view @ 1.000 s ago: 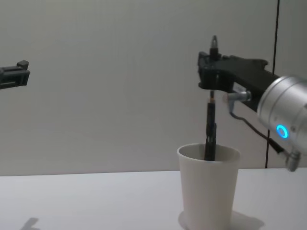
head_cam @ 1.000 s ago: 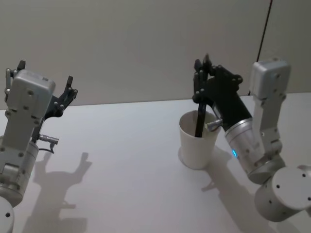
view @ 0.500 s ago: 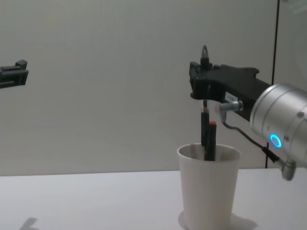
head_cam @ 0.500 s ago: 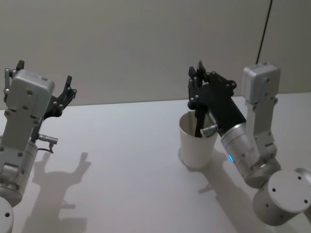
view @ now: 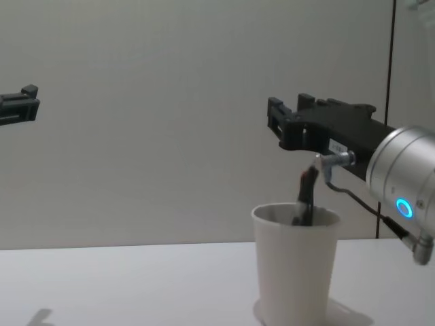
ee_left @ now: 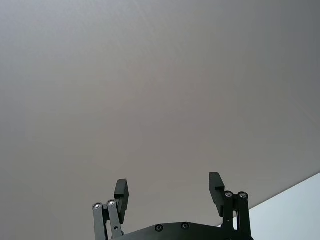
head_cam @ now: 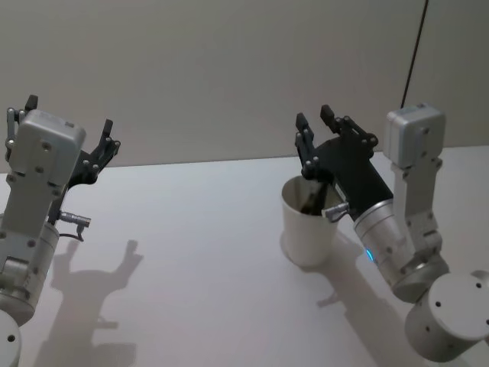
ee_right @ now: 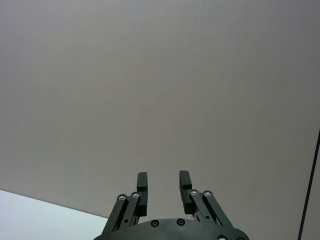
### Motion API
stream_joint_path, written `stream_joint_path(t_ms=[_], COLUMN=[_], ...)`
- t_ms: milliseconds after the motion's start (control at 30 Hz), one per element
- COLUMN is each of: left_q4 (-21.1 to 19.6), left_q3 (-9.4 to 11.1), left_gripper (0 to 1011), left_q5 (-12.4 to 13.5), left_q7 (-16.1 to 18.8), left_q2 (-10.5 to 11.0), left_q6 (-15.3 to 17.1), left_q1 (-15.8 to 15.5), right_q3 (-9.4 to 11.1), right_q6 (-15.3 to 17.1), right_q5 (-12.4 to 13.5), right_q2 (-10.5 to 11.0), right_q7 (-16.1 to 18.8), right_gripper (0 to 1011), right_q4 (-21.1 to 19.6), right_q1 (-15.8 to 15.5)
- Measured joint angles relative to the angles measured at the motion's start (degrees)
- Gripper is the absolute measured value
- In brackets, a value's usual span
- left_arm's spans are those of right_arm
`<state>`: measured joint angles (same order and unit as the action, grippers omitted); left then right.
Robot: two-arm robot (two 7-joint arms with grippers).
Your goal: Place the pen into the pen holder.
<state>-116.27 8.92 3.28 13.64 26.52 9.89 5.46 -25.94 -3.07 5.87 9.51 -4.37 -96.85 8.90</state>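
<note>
Right gripper [head_cam: 315, 130] hangs open just above the cup [head_cam: 309, 229], and the pen [view: 304, 197] sits inside, leaning, top poking over the rim directly below it. Left gripper [head_cam: 70, 131] open, well apart.

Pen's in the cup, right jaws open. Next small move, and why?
Probably lift the right gripper straight up and away. Its jaws stand open above the pen holder, and the pen leans inside, free of them. The left gripper hangs idle far left.
</note>
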Motion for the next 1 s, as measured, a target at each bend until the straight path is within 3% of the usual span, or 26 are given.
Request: stream_joint_path(t_ms=[400, 733, 1000], left_q4=[0.0, 0.0, 0.0], left_q3=[0.0, 0.0, 0.0], left_gripper=[1001, 1001, 1001], left_q5=[0.0, 0.0, 0.0], left_q7=[0.0, 0.0, 0.0], left_q2=[0.0, 0.0, 0.0], left_q6=[0.0, 0.0, 0.0], left_q1=[0.0, 0.0, 0.0], right_q3=[0.3, 2.1, 4.8], right_q6=[0.2, -1.0, -1.7], right_q5=[0.0, 0.4, 2.1], right_q2=[0.3, 2.3, 5.2], right_q7=[-0.1, -3.3, -7.6], right_gripper=[712, 1001, 1001], right_q4=[-0.6, -3.4, -6.2], right_q1=[-0.4, -1.9, -4.0])
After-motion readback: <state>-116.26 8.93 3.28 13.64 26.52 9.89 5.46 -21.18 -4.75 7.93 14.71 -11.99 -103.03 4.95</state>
